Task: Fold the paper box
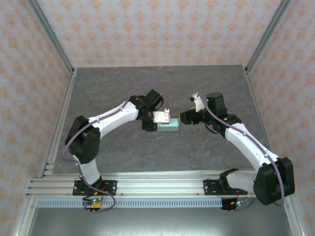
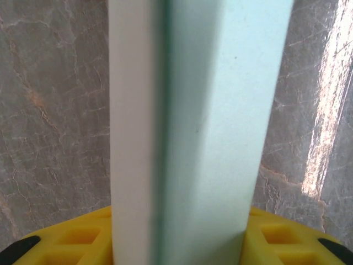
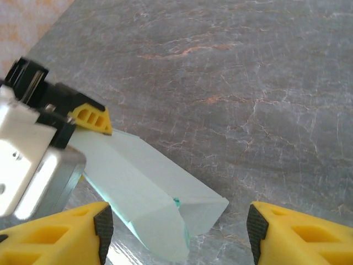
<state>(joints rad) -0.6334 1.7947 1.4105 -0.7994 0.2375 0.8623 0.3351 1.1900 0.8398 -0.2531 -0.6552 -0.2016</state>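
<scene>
- The grey tabletop (image 1: 147,152) carried the work near its middle, between the two arms.
- The paper box (image 1: 169,127) was already a long sleeve of pale mint card, low over the tabletop; we could not tell whether it touched the surface.
- The left tool (image 1: 157,123) held the paper box by its left end, the card running out from between its yellow fingers (image 2: 77,243).
- The right tool (image 3: 179,225) stood wide and held nothing, its jaws on either side of the box's free right end, not yet on the card.
- The end flaps (image 3: 198,207) there looked only partly tucked, so we judged the step in hand to be closing that end, late in the task.
- The next move, in our judgement, called for the right tool to press the end flaps in squarely while the left tool braced the sleeve, so the thin card did not buckle.
</scene>
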